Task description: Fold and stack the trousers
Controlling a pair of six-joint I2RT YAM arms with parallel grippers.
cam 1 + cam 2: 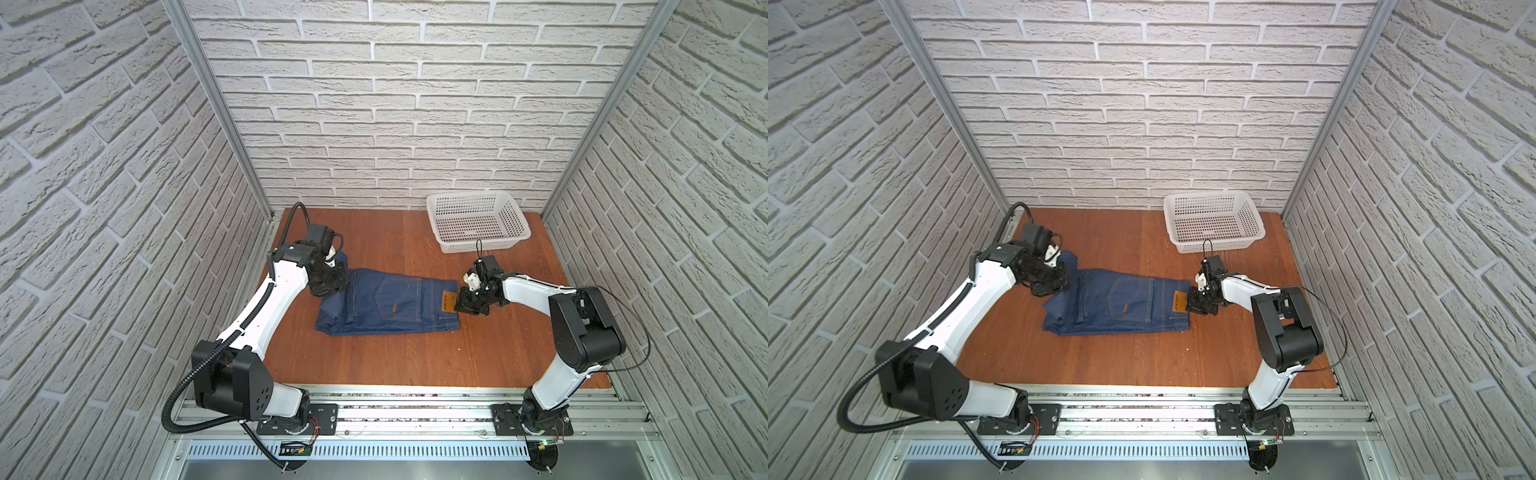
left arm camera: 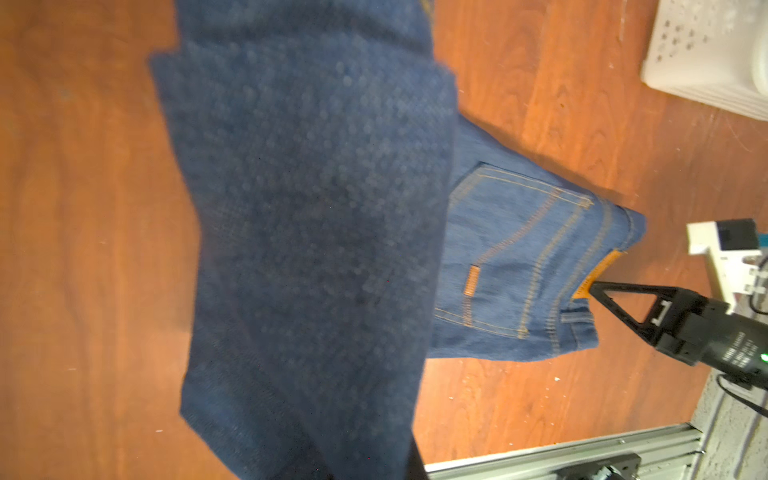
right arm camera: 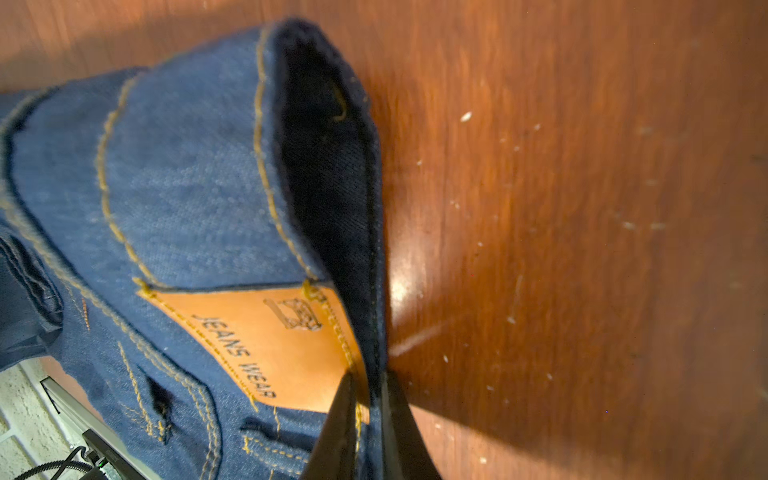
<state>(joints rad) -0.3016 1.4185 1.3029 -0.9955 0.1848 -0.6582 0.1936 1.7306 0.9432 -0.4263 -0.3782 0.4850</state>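
The dark blue trousers lie folded across the middle of the wooden table, back pocket up, with the waistband to the right. My left gripper is at their left end, shut on a raised fold of denim. That cloth hangs in front of the left wrist camera and hides the jaws. My right gripper is shut on the waistband edge, right beside the tan patch. One finger is on the outside and one on the inside.
A white perforated basket stands at the back right of the table, just behind the right gripper. Brick-pattern walls close in three sides. The aluminium rail with both arm bases runs along the front edge.
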